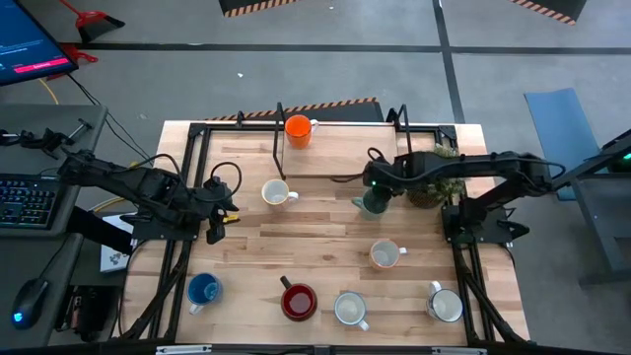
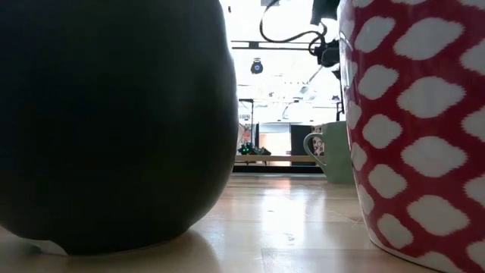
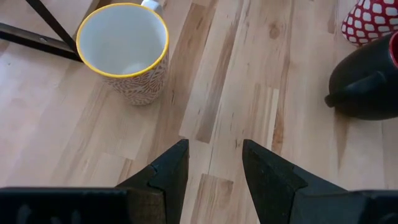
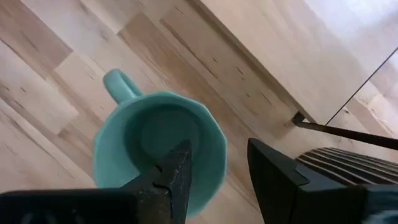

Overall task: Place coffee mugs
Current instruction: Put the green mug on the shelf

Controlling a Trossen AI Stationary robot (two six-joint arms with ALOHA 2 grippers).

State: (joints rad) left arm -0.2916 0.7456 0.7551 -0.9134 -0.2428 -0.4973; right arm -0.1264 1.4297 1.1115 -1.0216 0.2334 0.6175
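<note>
Worktop [image 1: 325, 222]: pale wooden planks with a black frame around it

Right gripper [image 1: 376, 200]: reaches in from the right to the middle of the worktop, over the teal-green mug [image 4: 158, 149]; in the right wrist view one finger sits inside the rim and the other outside it, jaws part open, not yet gripping the mug's wall

Teal-green mug: upright, just left of the potted plant [image 1: 434, 187], handle away from the gripper; in the low view it shows far back, between the two near mugs

Left gripper [image 1: 214, 219]: hangs over the left part of the worktop, jaws spread with bare wood between them, holding nothing

White mug with yellow rim [image 1: 277, 193]: upright, right of the left gripper, apart from it; patterned side in the left wrist view [image 3: 124, 51]

Orange mug [image 1: 298, 130]: at the far edge, inside the black frame

Blue mug [image 1: 203, 290]: near the front left corner

Dark red mug [image 1: 298, 301]: front row, black outside, right of the blue one

Grey-white mug [image 1: 350, 309]: front row, beside the dark red mug

Pale mug, front right [image 1: 445, 305]: near the right corner

Cream mug with orange rim [image 1: 385, 255]: between the front row and the teal-green mug

Red mug with white spots [image 2: 420, 121]: close to the low camera, on the right
</note>
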